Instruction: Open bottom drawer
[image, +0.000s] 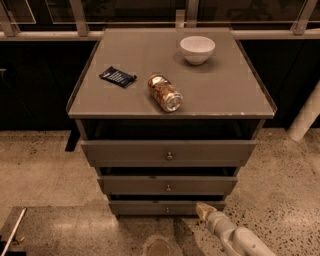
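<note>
Camera view: bottom drawer (145, 207) lowest of three, end effector (203, 209) just beside its right front edge.
Expect a rigid, light sliding front; take its tiny, slippery centre knob (167, 209). You cannot tell the end effector's state.

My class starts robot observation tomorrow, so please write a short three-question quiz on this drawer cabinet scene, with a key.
1. True or false: the can on the cabinet top lies on its side.
2. The gripper is beside the front of which drawer? A top, B middle, C bottom.
3. Fill in: the white ___ stands at the back right of the top.
Key: 1 true. 2 C: the gripper is low, at the right end of the bottom drawer. 3 bowl.
</note>
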